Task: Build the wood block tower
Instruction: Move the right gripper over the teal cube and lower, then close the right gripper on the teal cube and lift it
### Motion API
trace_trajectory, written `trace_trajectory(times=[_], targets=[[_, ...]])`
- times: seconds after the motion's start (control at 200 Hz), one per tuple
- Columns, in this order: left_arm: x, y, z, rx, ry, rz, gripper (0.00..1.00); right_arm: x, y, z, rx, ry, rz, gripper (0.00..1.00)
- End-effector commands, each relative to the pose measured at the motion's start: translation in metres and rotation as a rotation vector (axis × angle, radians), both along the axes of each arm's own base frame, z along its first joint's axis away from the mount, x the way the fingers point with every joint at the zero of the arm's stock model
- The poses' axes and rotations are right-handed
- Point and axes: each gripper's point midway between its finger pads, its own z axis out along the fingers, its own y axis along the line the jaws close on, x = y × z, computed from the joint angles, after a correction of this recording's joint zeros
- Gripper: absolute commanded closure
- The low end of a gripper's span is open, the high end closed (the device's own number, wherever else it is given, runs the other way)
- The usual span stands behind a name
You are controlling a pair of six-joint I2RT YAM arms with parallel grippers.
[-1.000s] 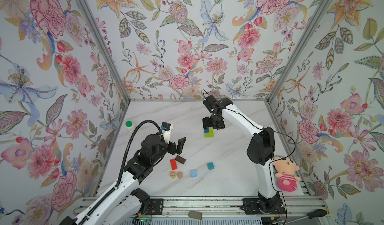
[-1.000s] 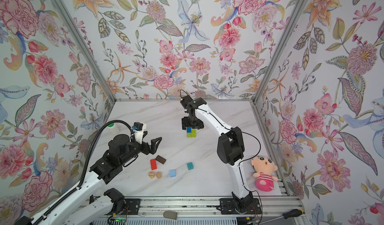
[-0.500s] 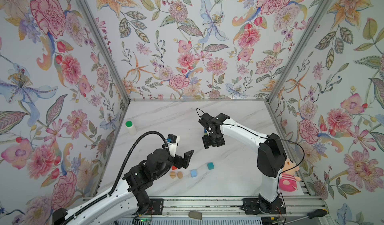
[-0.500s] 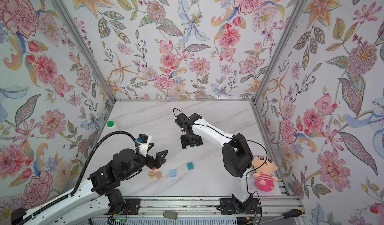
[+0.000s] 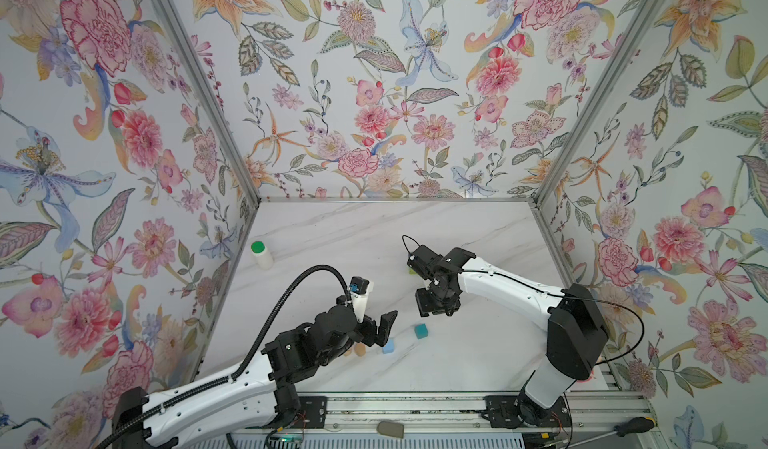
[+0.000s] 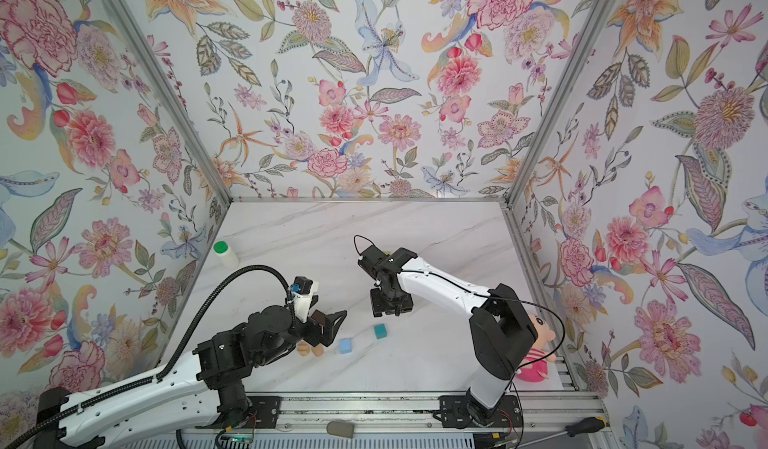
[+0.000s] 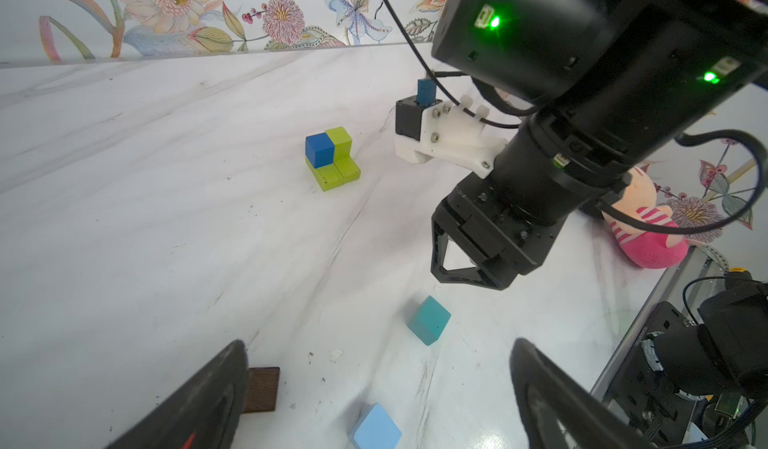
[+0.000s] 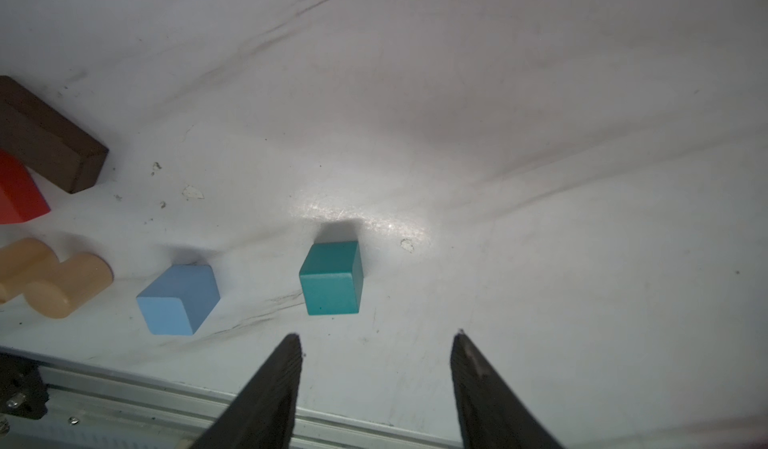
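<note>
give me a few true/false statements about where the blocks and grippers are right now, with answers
1. The blue cube sits on the lime-green blocks. True.
2. The right gripper holds the teal cube. False: its jaws are open and empty, and the teal cube lies on the table.
3. The left gripper is open. True.
4. The light-blue cube is stacked on the teal cube. False: both lie on the table, apart.

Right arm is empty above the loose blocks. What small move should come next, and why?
Probably move the right gripper forward and down until its open jaws straddle the teal cube. In the right wrist view that cube lies loose just ahead of the fingertips, clear of the light-blue cube, with nothing between the jaws.
</note>
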Motion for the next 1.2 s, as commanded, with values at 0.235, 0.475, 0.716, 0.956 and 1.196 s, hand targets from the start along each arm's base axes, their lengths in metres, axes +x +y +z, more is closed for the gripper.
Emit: trace_trajectory(times=[0.235,0.475,0.716,0.956,1.196], targets=[[0.0,0.004,-0.017,0.024,0.003,0.019,0.01,-0.019,0.016,0.0,0.073,-0.003,0.013,0.42],[-0.004,0.002,-0.027,0.048,0.006,-0.011,0.01,-0.026,0.022,-0.011,0.062,0.012,0.025,0.43],[-0.011,0.009,-0.038,0.051,0.012,-0.034,0.01,-0.033,0.022,-0.028,0.06,0.039,0.021,0.43],[-0.015,0.018,-0.043,0.062,0.011,-0.028,0.01,-0.037,0.024,-0.042,0.056,0.064,0.015,0.44],[-0.018,0.018,-0.05,0.068,0.019,-0.045,0.01,-0.037,0.027,-0.05,0.039,0.079,0.02,0.44]])
